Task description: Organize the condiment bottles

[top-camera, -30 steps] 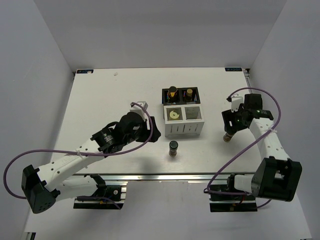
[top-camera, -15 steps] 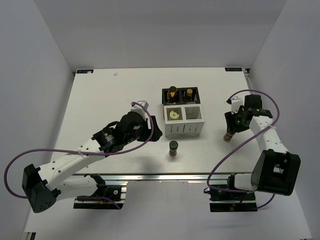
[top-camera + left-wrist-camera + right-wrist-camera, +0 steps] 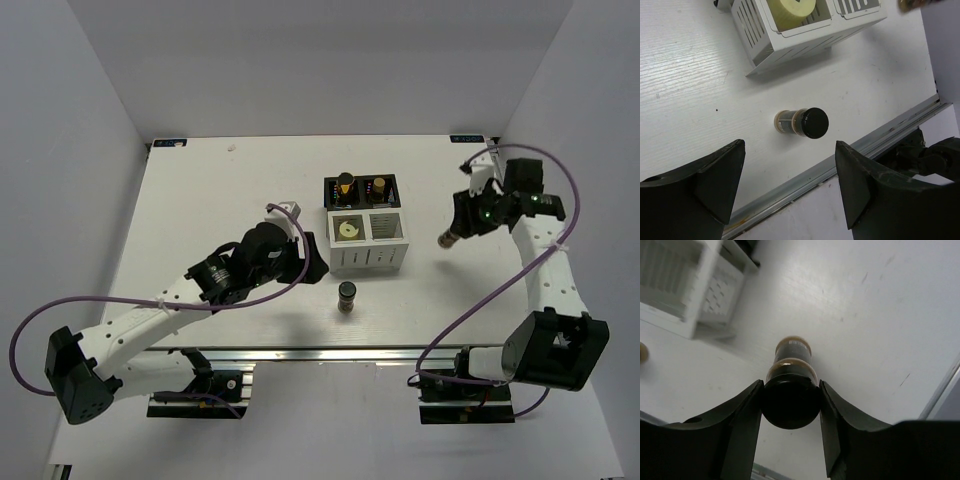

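My right claw (image 3: 790, 392) clamped on dark cap (image 3: 790, 412) of short brown jar (image 3: 792, 347), carried right of box (image 3: 385, 262). Guessing glass: light, stiff, slick, breakable. Cap hold works, go gentle. Left claw (image 3: 790, 155) apart above second jar (image 3: 802, 122) on counter (image 3: 700, 75).

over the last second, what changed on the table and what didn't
The right gripper closed on the brown jar to the right of the box and lifted it toward the far side of the table. The left gripper stayed open, hovering by the other jar. That jar, the box and the two bottles in it did not move.
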Robot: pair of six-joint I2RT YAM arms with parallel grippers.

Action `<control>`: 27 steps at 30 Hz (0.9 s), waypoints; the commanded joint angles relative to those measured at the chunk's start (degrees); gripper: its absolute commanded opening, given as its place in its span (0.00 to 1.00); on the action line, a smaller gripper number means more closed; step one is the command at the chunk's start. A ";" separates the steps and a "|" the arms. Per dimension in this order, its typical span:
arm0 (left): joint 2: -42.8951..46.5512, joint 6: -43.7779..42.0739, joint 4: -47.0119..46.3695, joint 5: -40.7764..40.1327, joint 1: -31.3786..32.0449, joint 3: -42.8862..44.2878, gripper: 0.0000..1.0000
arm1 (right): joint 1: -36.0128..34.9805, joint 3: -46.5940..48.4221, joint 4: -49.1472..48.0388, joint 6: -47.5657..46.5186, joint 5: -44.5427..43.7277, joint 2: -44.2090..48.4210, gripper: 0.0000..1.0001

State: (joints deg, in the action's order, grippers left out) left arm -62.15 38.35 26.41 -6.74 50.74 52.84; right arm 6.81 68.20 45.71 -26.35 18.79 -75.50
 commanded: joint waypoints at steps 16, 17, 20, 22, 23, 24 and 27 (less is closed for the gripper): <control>-1.49 -1.70 -1.28 3.05 -0.03 0.69 0.82 | -16.21 24.07 2.89 4.90 16.55 -8.42 0.00; -1.05 -1.52 -1.19 2.88 -0.03 0.51 0.82 | -16.21 24.52 2.89 4.90 16.28 -9.91 0.00; -0.34 -0.91 -1.28 2.88 -0.03 -0.19 0.82 | -16.65 25.92 2.63 4.64 14.45 -12.11 0.00; 0.01 -0.29 -1.45 2.88 -0.03 -0.63 0.82 | -17.44 26.19 2.54 4.11 13.21 -12.82 0.00; 0.27 -0.12 -1.54 2.88 0.06 -0.81 0.82 | -17.70 26.02 2.45 3.76 12.77 -13.35 0.00; 0.45 0.06 -1.72 2.88 -0.03 -1.24 0.82 | -18.40 25.84 2.62 2.89 11.98 -13.61 0.00; 0.28 0.06 -1.80 3.05 -0.03 -1.25 0.83 | -20.07 25.40 4.11 0.78 10.40 -14.84 0.00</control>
State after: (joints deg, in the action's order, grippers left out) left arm -63.24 37.98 25.19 -4.05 50.74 52.21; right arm -11.38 91.53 49.58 -23.24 30.68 -90.08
